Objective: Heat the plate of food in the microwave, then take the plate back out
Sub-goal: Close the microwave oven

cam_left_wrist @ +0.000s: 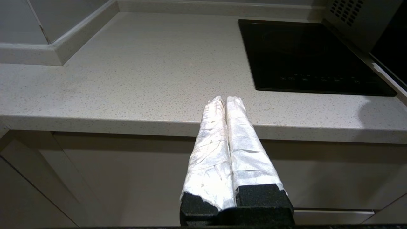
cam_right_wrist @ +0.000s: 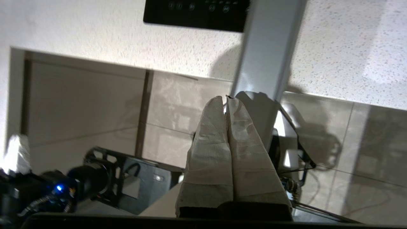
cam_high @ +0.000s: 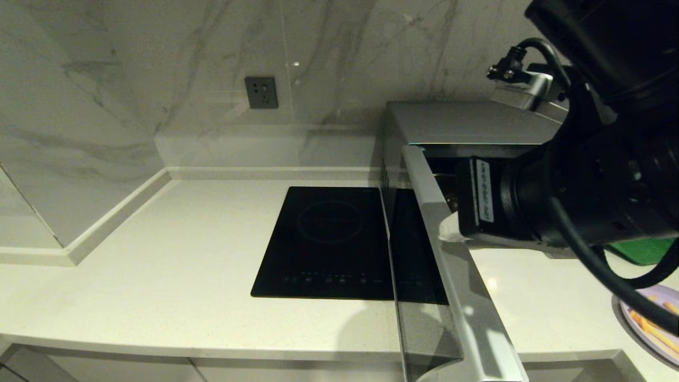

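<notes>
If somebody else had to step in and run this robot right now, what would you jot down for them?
Right gripper: fingers shut, holding nothing, raised beside the inner face of the open microwave door.
Left gripper: fingers shut, empty, parked low in front of the counter edge, left of the cooktop.
Microwave: door swung wide open, out over the counter edge.
Plate of food: on the counter at the far right, outside the microwave, near a green tray.
Whether heating has happened cannot be told.
Left: if not yet heated, load the plate, shut the door, heat, take it out again.
</notes>
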Robot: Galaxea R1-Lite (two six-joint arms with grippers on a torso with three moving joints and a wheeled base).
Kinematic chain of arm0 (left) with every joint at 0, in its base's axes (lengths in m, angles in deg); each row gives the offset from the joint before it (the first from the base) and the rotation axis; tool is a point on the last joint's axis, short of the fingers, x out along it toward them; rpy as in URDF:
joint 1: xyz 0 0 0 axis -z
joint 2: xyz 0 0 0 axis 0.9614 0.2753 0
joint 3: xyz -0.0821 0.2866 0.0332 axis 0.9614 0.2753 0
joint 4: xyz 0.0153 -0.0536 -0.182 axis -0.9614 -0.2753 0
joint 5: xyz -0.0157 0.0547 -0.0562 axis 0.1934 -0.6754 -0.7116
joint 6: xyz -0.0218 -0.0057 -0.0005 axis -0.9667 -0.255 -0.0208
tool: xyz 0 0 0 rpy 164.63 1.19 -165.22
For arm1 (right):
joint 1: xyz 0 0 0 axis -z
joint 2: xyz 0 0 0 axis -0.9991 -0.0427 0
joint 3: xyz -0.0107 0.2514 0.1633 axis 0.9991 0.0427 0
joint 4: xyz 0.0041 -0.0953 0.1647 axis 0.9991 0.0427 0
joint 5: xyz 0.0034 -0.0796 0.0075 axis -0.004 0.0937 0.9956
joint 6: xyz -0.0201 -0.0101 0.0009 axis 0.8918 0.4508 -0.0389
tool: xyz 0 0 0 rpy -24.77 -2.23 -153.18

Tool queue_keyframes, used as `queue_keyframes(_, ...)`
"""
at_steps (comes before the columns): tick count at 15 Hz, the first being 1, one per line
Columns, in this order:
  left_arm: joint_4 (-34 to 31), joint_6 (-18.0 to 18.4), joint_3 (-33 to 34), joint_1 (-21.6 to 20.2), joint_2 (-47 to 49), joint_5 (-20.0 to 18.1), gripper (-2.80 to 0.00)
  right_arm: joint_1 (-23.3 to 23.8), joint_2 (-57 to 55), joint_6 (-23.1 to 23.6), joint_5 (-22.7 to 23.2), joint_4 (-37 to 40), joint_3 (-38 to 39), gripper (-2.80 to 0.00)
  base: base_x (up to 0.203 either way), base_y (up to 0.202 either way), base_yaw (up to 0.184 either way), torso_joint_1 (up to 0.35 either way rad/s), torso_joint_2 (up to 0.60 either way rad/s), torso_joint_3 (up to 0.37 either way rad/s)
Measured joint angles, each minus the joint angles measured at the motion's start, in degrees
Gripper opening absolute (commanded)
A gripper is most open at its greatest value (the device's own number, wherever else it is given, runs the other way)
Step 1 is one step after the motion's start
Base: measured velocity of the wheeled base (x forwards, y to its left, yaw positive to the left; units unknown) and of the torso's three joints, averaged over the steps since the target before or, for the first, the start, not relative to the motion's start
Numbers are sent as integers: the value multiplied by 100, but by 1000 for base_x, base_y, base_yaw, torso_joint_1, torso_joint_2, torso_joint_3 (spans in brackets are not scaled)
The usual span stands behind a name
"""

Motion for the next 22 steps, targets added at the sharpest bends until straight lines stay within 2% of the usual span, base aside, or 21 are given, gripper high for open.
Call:
queue_keyframes(7, -2, -1, 0, 0, 0, 1, -280, -207, -302, 117, -8, 92, 11, -280, 0, 0, 0, 0, 0, 0)
queue_keyframes(12, 0, 2, 0, 0, 0, 1, -280, 59, -214, 76, -453, 312, 253, -280, 0, 0, 0, 0, 0, 0)
queue_keyframes(16, 0, 2, 0, 0, 0, 1, -280, 902, 319, 76, -1019, 301, 893, -280, 0, 0, 0, 0, 0, 0)
queue_keyframes(19, -2, 0, 0, 0, 0, 1, -280, 1886, 821, 93, -1466, 303, 1516, -280, 0, 0, 0, 0, 0, 0)
queue_keyframes(22, 0, 0, 0, 0, 0, 1, -280, 2878, 1385, 174, -1302, 282, 1928, -280, 0, 0, 0, 0, 0, 0)
